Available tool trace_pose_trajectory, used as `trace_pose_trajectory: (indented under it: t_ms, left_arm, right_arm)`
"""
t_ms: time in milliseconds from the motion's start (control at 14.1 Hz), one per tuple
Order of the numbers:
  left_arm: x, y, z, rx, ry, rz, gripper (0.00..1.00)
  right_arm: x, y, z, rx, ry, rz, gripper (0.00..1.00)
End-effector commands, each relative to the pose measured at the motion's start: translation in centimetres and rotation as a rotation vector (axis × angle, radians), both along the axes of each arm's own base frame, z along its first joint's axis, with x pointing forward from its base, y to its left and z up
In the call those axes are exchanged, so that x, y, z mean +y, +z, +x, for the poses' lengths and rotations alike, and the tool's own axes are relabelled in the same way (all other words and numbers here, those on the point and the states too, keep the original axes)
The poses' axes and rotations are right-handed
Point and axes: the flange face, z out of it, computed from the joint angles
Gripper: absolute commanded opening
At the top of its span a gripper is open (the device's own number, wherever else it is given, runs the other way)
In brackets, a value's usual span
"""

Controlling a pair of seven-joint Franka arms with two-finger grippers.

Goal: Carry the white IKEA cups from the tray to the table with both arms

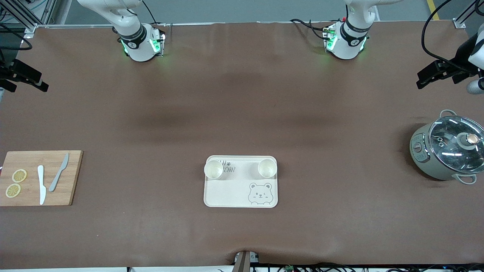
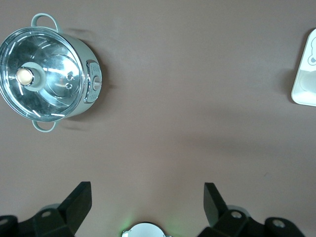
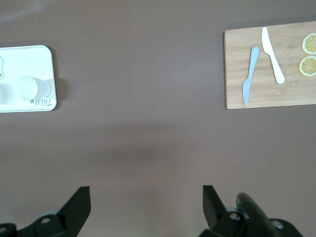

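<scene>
Plainly, no step of the transfer has been begun: both white cups are found upright on the tray (image 1: 241, 196), which lies on the brown surface (image 1: 242, 113) about midway between the two arms' ends and nearer to the front camera than the arm bases. One cup (image 1: 213, 169) sits at the tray corner toward the right arm's end, partly covering the lettering; the other cup (image 1: 267, 168) sits at the corner toward the left arm's end, above the bear face in the front view. Both are seated along the tray edge farther from the camera. The step in hand is judged to be the approach. The next move is judged to call for each tool to be brought over its nearer cup, lowered with jaws spread around the rim, and closed gently, since light tapered plastic may slip or tip. The right tool (image 3: 146, 207) is seen released and empty, held over bare surface between the tray and a bamboo board (image 1: 38, 177). The left tool (image 2: 148, 207) is likewise released and empty, held over bare surface near a lidded pot (image 1: 448, 147). Both tools are well apart from the cups.
</scene>
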Motion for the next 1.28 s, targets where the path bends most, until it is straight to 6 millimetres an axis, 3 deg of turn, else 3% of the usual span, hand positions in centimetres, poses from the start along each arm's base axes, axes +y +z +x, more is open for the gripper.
trace_pose_trajectory:
  t_ms: [0,356,854,1209]
  left_arm:
    - [0.6,0.6,0.3,0.002,0.006,0.010,1.00]
    - [-0.8,-0.5,1.0,0.014,0.078,-0.001,1.00]
    - [-7.2,-4.7,4.4,-0.020,0.078,-0.019,1.00]
    - [-13.9,-11.1,7.4,-0.006,0.107,-0.073,1.00]
  right_arm:
    - [0.4,0.7,-0.1,0.000,0.008,0.009,1.00]
    - [0.1,0.7,0.1,-0.007,0.011,0.008,1.00]
    - [0.0,0.6,0.0,0.000,0.011,-0.002,1.00]
    - [-0.2,0.7,0.1,-0.005,0.007,-0.007,1.00]
